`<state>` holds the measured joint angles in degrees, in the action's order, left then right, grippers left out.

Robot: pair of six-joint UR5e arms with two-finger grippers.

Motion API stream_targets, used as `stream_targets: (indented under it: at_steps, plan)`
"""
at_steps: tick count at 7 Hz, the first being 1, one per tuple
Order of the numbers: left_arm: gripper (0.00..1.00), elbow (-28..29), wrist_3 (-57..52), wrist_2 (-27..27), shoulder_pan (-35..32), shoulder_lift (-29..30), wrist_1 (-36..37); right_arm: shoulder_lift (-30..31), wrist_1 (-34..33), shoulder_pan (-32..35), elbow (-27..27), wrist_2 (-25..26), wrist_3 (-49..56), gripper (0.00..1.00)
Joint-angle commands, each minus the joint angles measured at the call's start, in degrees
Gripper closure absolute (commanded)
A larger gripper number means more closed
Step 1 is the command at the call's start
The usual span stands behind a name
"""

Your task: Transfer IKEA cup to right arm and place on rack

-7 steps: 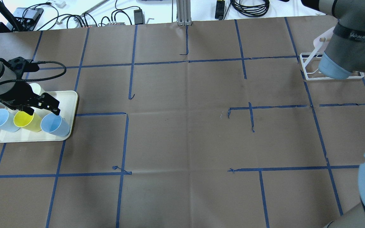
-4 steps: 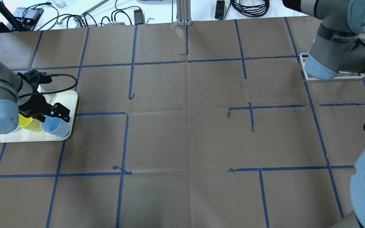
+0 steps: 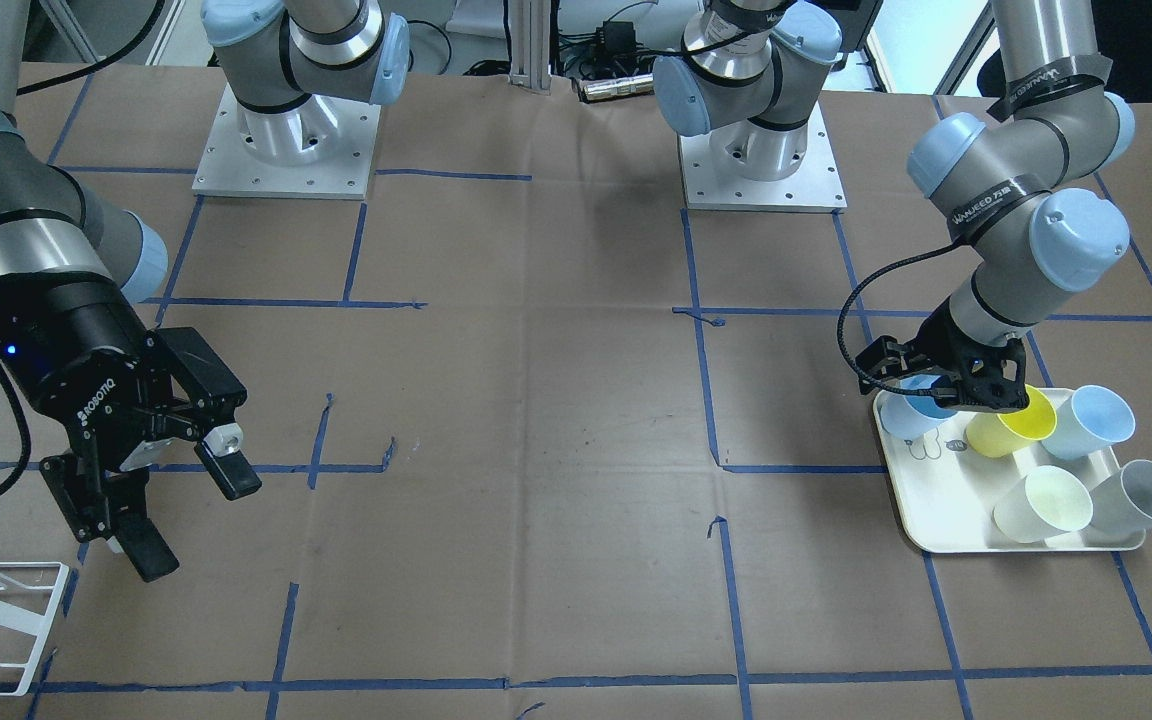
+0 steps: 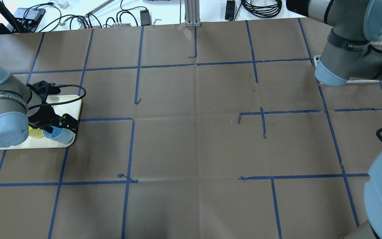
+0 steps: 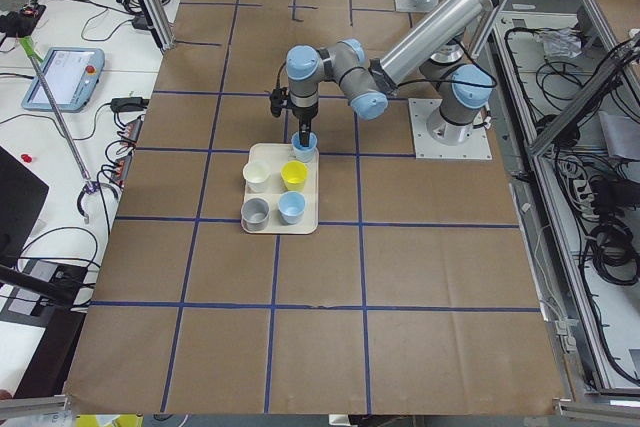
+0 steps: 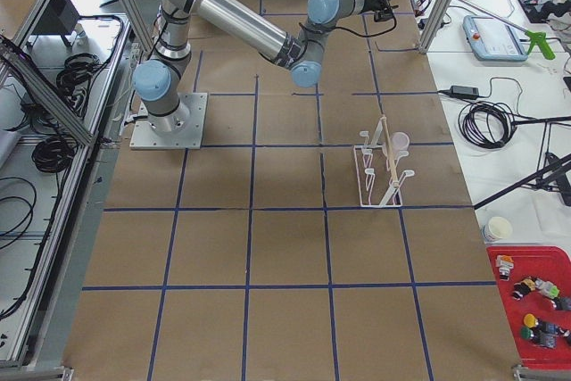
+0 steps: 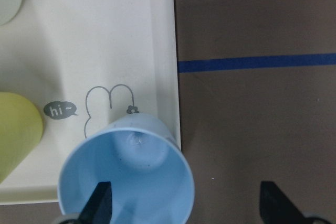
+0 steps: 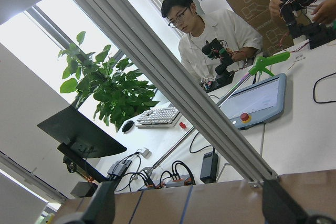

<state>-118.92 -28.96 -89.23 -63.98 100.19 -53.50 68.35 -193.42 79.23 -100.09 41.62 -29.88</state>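
— Where is the cup?

— On the cream rectangular plastic tray with the rabbit drawing, at its corner: the light blue plastic cup, mouth up. I judge it light, stiff and a little slippery; best pinched at the rim wall.

— And the fingers?

— The left gripper is spread wide, grasping nothing yet: one finger over the cup's mouth, the other well outside its wall. The right gripper is spread too, empty.
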Motion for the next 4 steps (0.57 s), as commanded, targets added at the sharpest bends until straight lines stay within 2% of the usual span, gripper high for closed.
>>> stream_targets:
  at_steps: [1,2,3,4]
  plan:
    - [0.12,0.44,-0.13,-0.07,0.0,0.01,0.06,-0.06,-12.35,0.49,-2.9,-2.15,-18.38,0.0]
    - [0.35,0.53,-0.31,-0.15,0.0,-0.08,0.06,-0.58,-17.47,0.66,-4.57,-2.24,-25.42,0.0]
    - [0.63,0.53,-0.22,-0.24,0.0,0.01,-0.03,-1.19,-21.78,0.67,-5.37,-2.24,-30.28,0.0]
    - [0.86,0.45,0.04,-0.33,0.0,0.01,-0.29,-1.72,-22.61,0.67,-5.55,-2.24,-33.8,0.0]
